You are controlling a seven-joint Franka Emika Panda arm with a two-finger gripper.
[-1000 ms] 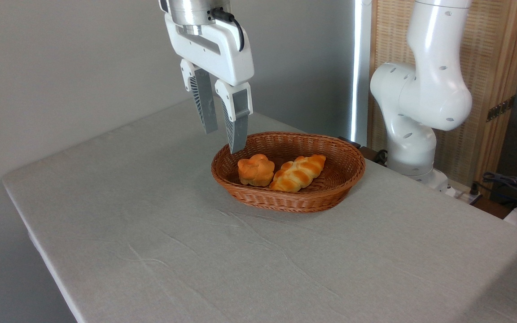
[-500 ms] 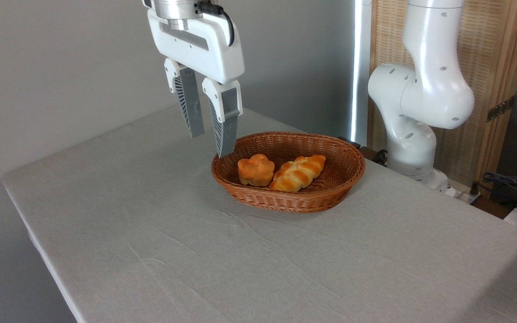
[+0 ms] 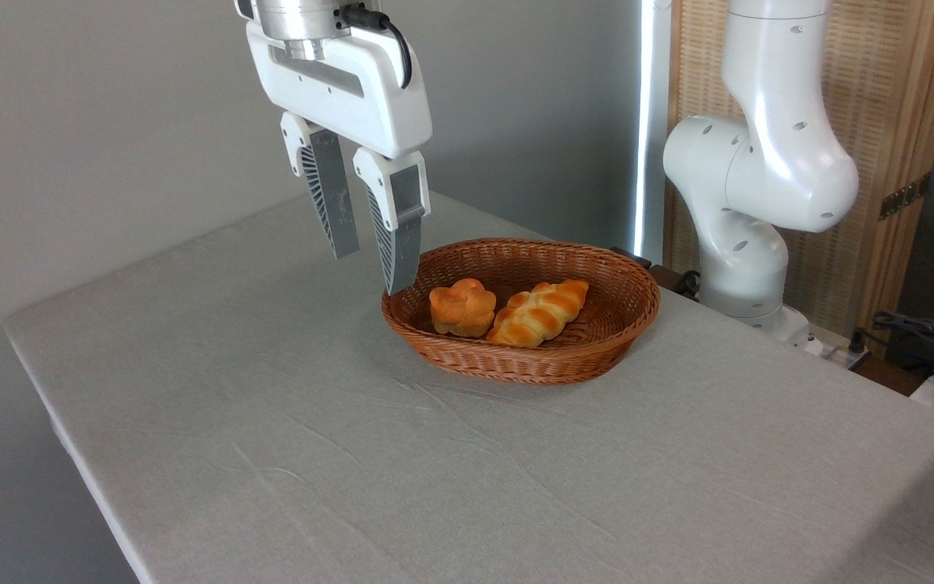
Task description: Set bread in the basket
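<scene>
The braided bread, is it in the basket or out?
In. The braided bread lies inside the basket, beside a round bun; the open tool holds nothing.

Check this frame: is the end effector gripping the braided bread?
No, the open, empty end effector hangs above the table while the bread lies in the basket.

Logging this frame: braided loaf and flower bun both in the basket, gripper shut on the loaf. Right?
Not quite. In the camera view the gripper is open, empty and up left of the basket. The braided loaf and flower bun do lie in it.
</scene>
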